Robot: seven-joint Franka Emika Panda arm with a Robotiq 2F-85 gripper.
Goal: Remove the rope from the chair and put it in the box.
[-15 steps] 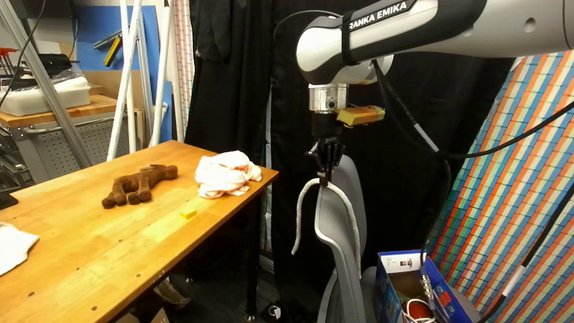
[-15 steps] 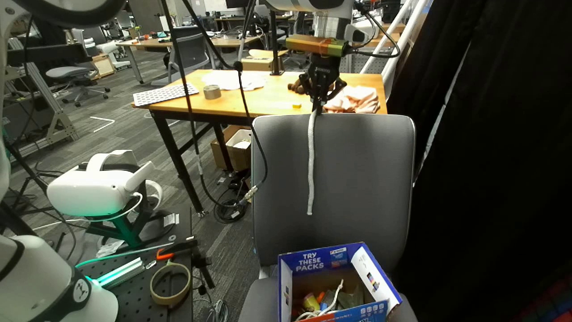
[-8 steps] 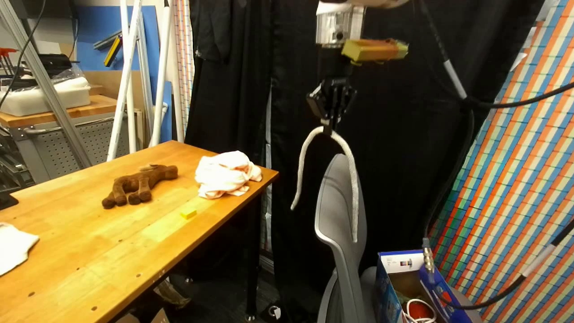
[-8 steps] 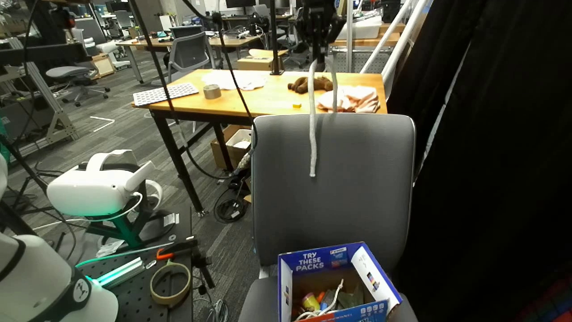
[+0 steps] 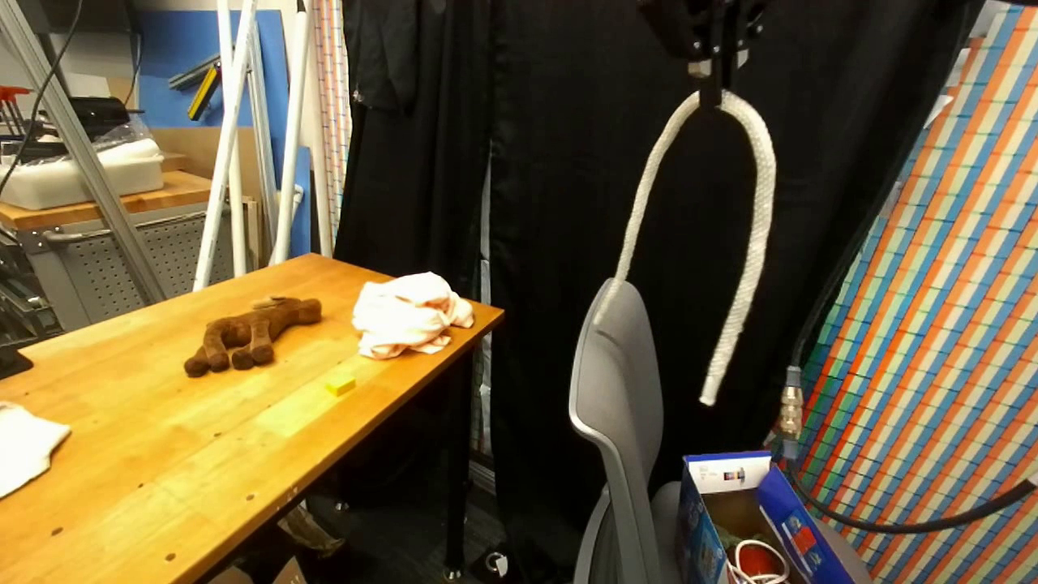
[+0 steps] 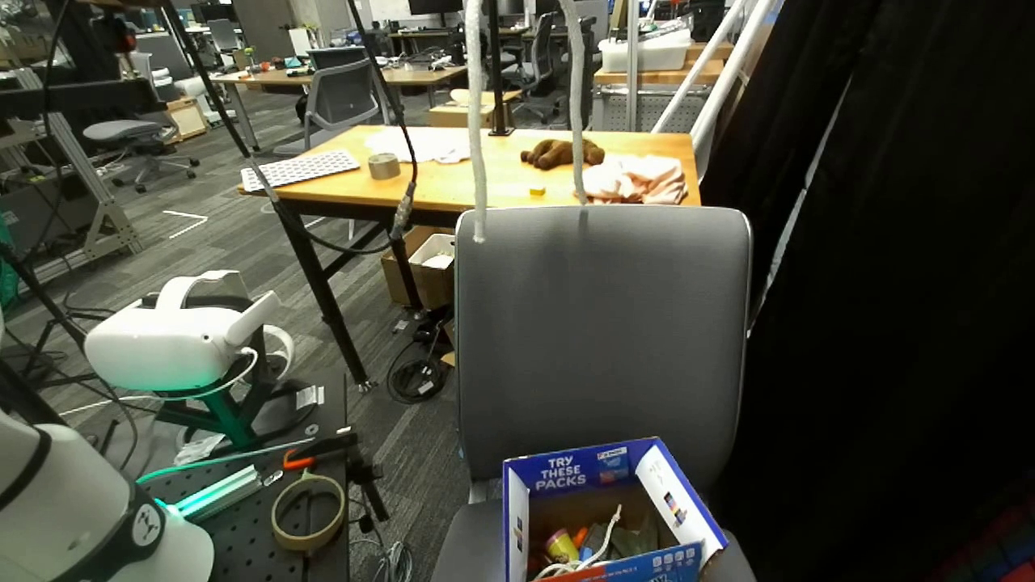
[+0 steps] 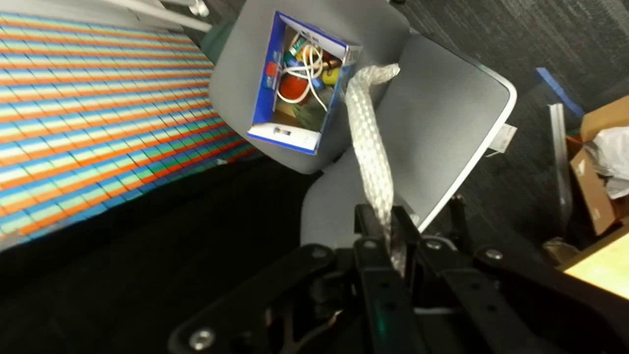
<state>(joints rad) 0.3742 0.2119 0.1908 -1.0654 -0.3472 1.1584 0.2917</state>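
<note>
My gripper is shut on the white rope near its middle, high above the chair. Both rope ends hang down in an arch. In an exterior view one end overlaps the top of the chair back; I cannot tell if it touches. In an exterior view the two rope strands hang at the chair back, with the gripper out of frame. The wrist view shows the rope between the fingertips. The blue box stands open on the chair seat; it also shows in the wrist view.
The box holds a white cord and several coloured things. A wooden table behind the chair bears a brown plush toy, a pink cloth and a yellow block. A black cable hangs beside the chair. Black curtains stand alongside.
My gripper has lifted the rope up from the top of the chair back and carried it toward the box's side. The rope now hangs mostly above the chair back and swings.
</note>
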